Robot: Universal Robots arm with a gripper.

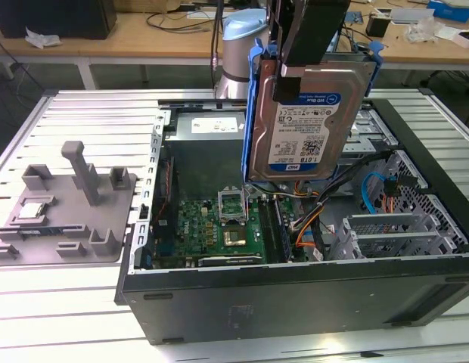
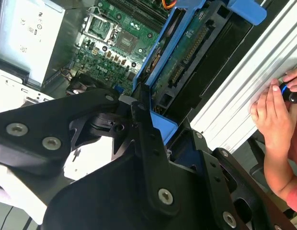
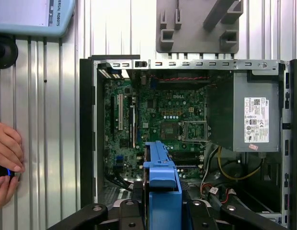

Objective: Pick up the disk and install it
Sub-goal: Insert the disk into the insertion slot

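Observation:
The disk (image 1: 306, 121), a silver hard drive with a white-and-blue label in a blue rail frame, hangs upright above the open computer case (image 1: 295, 295). My gripper (image 1: 289, 76) comes down from above and is shut on the drive's upper edge. In the second wrist view the drive's blue frame (image 2: 187, 52) runs away from the black fingers (image 2: 148, 139) toward the case interior. The first wrist view looks along the frame's edge (image 3: 160, 182), with the motherboard (image 3: 163, 120) below it.
Inside the case lie the green motherboard (image 1: 227, 219), cables, a power supply (image 3: 256, 120) and a metal drive cage (image 1: 386, 227). A grey fixture tray (image 1: 68, 204) sits to the exterior view's left of the case. A person's hand (image 2: 275, 115) rests on the ribbed table.

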